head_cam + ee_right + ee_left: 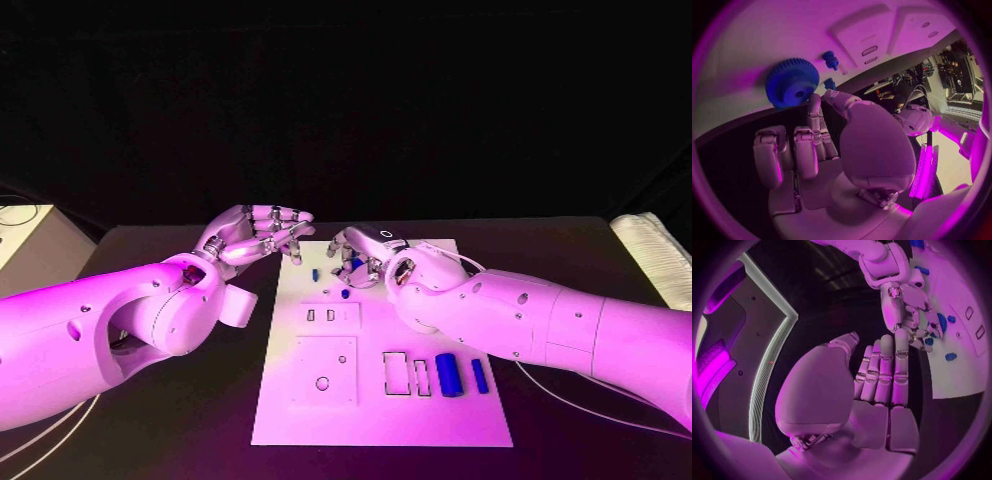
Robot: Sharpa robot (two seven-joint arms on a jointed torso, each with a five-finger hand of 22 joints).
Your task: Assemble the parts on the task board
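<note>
Both hands sit at the far end of the task board (378,420): the right hand (361,258) reaches for a blue gear (792,82), the left hand (257,234) curls loosely, holding nothing.

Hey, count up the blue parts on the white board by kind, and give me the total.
Gear: 1
Small pegs: 2
Long rods: 2
Total: 5
</note>
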